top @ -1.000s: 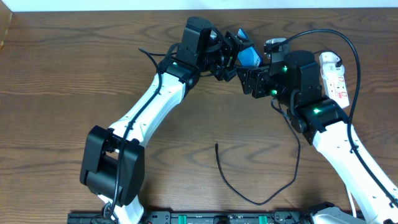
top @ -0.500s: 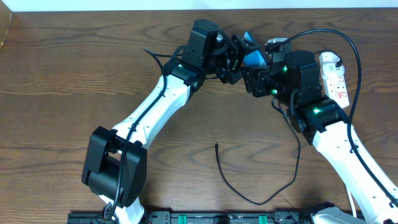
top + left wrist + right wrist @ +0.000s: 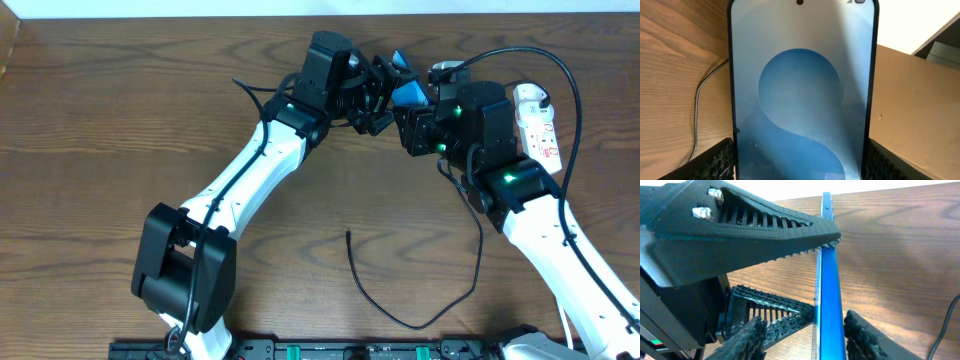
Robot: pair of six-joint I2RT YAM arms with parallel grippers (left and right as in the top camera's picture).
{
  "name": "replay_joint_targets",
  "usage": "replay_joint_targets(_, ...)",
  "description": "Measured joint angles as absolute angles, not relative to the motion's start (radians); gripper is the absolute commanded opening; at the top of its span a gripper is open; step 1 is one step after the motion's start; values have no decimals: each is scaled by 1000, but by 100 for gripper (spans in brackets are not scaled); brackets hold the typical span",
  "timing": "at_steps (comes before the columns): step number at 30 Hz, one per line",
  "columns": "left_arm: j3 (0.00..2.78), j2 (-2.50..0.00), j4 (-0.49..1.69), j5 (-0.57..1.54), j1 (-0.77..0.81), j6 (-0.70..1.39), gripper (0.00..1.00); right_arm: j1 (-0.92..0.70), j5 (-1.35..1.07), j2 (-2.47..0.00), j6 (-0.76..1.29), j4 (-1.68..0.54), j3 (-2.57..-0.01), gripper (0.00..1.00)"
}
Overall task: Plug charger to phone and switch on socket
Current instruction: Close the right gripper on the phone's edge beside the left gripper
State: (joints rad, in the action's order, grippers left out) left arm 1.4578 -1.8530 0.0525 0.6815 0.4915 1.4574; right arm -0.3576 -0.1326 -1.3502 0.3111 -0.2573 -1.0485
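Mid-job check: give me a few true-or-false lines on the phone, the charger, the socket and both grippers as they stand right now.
1. The left gripper holds the phone. True.
2. The charger's tip is plugged into the phone. False: the charger lies loose on the table, with its tip free in front of the arms.
3. The right gripper has a finger on each side of the phone's edge. True.
4. The socket lies on the left side of the table. False: it lies at the right, beside the right arm.
5. The phone's screen is dark. False: it is lit blue.
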Motion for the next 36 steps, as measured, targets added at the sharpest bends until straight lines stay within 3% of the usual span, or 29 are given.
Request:
replay_joint_targets(8, 1458, -1853, 52, 681, 492, 1457, 7, -358, -130, -1350, 314, -258, -1048, 34)
replay_joint_targets(18, 1458, -1853, 52, 682, 491, 1457, 7, -358, -109, -1350, 319, -265, -1048, 1)
replay_joint_targets(26, 1458, -1853, 44, 682, 487, 1457, 7, -352, -92, -1354, 322, -268, -1048, 1)
replay_joint_targets(27, 1458, -1853, 44, 682, 487, 1458, 15, -352, -92, -1355, 320, -268, -1048, 1)
replay_joint_targets(28, 1459, -1853, 35, 681, 487, 1457, 30, -352, -93, -1356, 319, -276, -1047, 1)
replay_joint_targets(30, 1460, -1849, 29, 678, 484, 1451, 82, -353, -94, -1365, 319, -278, -1045, 1)
replay_joint_targets(31, 1460, -1848, 32, 678, 484, 1446, 92, -354, -95, -1368, 319, -268, -1045, 1)
replay_joint_targets(36, 1460, -1848, 42, 699, 478, 1442, 93, -342, -100, -1368, 319, -255, -1046, 1)
